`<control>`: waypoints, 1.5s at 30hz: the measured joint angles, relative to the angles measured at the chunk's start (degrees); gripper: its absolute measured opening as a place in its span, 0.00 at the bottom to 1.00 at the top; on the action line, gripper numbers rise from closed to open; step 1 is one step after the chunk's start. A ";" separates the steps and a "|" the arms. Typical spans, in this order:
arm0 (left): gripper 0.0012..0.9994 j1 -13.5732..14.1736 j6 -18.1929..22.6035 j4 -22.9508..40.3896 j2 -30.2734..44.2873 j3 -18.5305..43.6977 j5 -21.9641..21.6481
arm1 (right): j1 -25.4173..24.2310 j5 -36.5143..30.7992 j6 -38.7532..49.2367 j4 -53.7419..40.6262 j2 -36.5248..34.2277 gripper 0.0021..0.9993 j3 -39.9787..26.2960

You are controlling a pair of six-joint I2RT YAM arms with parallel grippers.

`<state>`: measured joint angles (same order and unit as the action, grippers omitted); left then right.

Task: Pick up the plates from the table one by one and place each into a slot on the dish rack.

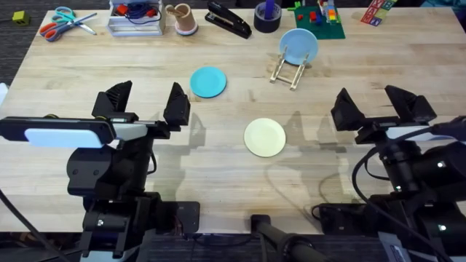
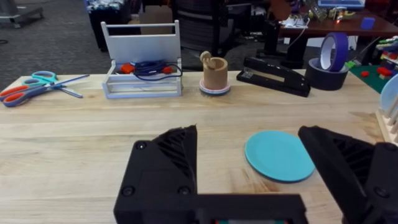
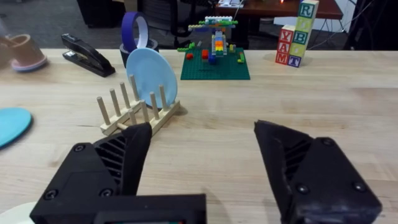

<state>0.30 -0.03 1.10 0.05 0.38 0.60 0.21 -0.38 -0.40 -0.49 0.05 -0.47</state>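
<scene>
A teal-blue plate lies flat on the table, just ahead of my left gripper, which is open and empty. A pale cream-yellow plate lies flat near the table's middle, between the two arms. The small wooden dish rack stands farther back with a paler sky-blue plate upright in one slot. My right gripper is open and empty, to the right of the cream plate.
Along the far edge stand scissors, a white tray with cables, a wooden cup, a black stapler, tape rolls, a green brick baseplate and letter blocks.
</scene>
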 joint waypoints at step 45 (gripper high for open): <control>0.99 0.00 0.06 46.92 37.51 53.08 -0.02 | 0.00 0.23 -0.02 -37.59 -35.93 0.99 -50.72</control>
<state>0.30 0.03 48.02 37.57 53.46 0.58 0.21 -0.15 -0.43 -38.09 -35.88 -51.19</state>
